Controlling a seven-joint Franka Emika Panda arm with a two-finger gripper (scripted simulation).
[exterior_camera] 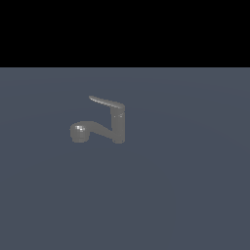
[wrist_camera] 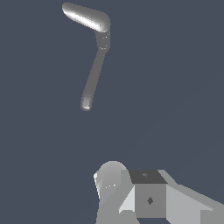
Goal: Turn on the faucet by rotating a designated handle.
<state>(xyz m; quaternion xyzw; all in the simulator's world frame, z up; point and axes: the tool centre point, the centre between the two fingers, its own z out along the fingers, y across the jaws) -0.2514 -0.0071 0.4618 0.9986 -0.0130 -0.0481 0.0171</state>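
The faucet (exterior_camera: 117,124) is standing alone on a plain grey-blue floor (exterior_camera: 185,195), its far edge showing straight against black, with nothing crowding it. Its handle (exterior_camera: 105,101) is slanting from the top of the upright body toward the exterior view's left, above the curved spout (exterior_camera: 95,128) with its round head.

The arm is not showing in the exterior view. In the wrist view only pale blocky parts of the gripper (wrist_camera: 144,197) are showing, cut off at the frame edge and well apart from the faucet (wrist_camera: 94,65); whether the fingers are spread or closed, I cannot tell.
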